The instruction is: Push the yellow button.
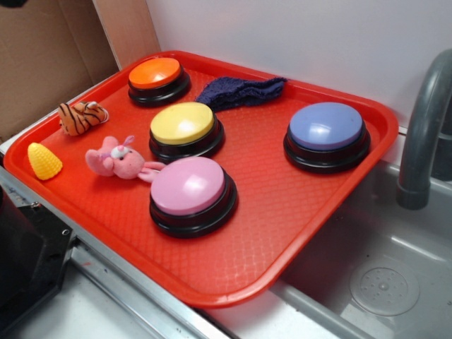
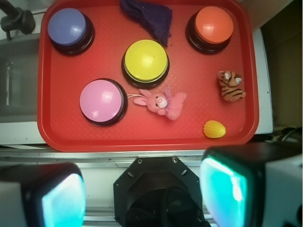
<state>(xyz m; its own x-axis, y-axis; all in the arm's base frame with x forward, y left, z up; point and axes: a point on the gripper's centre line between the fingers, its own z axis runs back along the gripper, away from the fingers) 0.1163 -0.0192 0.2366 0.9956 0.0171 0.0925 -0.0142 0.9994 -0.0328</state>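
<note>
Red tray (image 2: pixel 52 137) lies ahead of you; your gripper (image 2: pixel 142 198), fingers apart and empty, hangs short of it; yellow button (image 2: pixel 145 60) sits straight ahead, mid-tray.

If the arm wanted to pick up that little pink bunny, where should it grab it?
Probably around the pink bunny's plump middle, coming straight down from above. It lies flat on the red tray, soft enough to pinch. Its ears reach toward the pink button, so the fingers should close across the body, clear of that side.

Red tray (image 1: pixel 332 212), orange button (image 1: pixel 155 73), pink button (image 1: pixel 189 186), blue button (image 1: pixel 325 126); purple cloth (image 1: pixel 239 91), pink bunny (image 1: pixel 113 159), tiger toy (image 1: pixel 80 116), toy corn (image 1: pixel 44 160); grey faucet (image 1: pixel 424 127) beside tray
</note>
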